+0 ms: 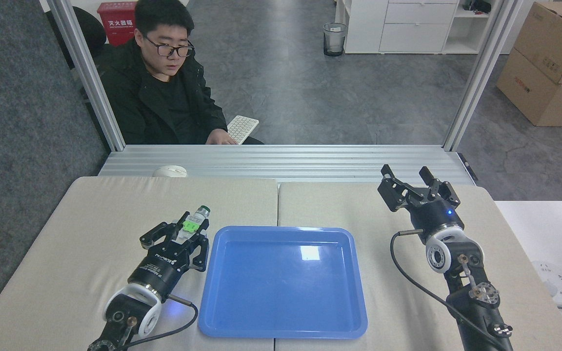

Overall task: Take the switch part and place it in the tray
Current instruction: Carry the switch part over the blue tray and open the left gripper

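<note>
**Carrying the switch part toward the tray**

Beige padded tabletop (115,214) holds the tray (283,331). Left gripper (189,233), jaws clamped on the switch part (194,222), hovers just beside the tray's left rim. Right gripper (410,181) waits right of the tray, jaws apart. Next: move over the tray, release.

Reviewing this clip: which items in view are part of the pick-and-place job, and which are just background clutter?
Part of the job:
- switch part, gripped in the left gripper
- tray, empty
- right gripper, open and idle

Just lying about:
- white mouse
- keyboard
- bin
- cardboard boxes
- power strip
</note>
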Tool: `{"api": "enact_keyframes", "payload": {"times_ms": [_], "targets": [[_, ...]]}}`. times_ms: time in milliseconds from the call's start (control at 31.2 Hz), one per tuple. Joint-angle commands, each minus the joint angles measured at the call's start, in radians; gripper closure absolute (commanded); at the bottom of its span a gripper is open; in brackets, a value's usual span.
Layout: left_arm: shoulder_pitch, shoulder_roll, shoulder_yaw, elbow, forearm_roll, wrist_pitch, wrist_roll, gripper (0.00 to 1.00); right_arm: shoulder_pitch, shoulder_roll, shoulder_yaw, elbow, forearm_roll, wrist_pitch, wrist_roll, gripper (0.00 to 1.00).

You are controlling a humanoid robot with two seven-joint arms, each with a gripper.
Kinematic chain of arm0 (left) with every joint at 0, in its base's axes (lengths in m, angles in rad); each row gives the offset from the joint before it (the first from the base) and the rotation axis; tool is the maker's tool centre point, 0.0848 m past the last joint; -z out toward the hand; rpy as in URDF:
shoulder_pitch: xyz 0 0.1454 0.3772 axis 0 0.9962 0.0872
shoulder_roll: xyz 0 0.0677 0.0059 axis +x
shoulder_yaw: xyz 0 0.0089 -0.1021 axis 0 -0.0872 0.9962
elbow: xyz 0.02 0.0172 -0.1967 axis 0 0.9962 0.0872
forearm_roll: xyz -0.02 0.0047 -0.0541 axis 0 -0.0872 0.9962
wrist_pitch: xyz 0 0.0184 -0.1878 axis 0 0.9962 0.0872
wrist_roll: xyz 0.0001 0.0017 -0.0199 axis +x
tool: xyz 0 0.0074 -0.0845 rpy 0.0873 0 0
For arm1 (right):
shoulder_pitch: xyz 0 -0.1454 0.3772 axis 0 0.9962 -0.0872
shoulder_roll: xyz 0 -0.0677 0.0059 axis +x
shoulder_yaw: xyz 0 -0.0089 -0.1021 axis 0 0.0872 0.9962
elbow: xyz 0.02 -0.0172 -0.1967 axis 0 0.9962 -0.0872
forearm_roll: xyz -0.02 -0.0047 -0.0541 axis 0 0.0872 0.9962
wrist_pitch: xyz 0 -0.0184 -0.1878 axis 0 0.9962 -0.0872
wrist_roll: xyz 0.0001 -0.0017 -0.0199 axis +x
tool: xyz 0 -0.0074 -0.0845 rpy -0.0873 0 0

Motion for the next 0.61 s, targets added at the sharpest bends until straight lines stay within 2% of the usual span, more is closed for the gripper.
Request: {"api": "enact_keyframes", "payload": {"times_ms": [0,160,288,384,416,480,576], "targets": [[-0.034,-0.119,-0.314,0.092,-0.087,-0.01,-0.059,1.0,0.0,0.0,-0.025,0.0,0.0,0.0,0.0,0.0],[-0.029,-0.138,-0.317,0.226,-0.127,0.0,-0.069,1.0,0.0,0.0,-0.025,0.0,0.0,0.0,0.0,0.0],[-0.024,-0.132,-0.311,0.223,-0.112,0.006,-0.076,0.86,0.0,0.0,-0.025,0.0,0.001,0.0,0.0,0.0],[-0.018,-0.13,-0.302,0.196,-0.11,0.007,-0.073,0.83,0.0,0.0,-0.025,0.0,0.002,0.0,0.0,0.0],[-0.018,-0.132,-0.3,0.186,-0.112,0.009,-0.073,0.79,0.0,0.0,-0.025,0.0,0.002,0.0,0.0,0.0],[-0.017,-0.138,-0.3,0.16,-0.113,0.02,-0.075,0.64,0.0,0.0,-0.025,0.0,0.001,0.0,0.0,0.0],[-0.014,-0.142,-0.299,0.101,-0.113,0.079,-0.07,0.3,0.0,0.0,-0.025,-0.001,0.002,0.0,0.0,0.0]]}}
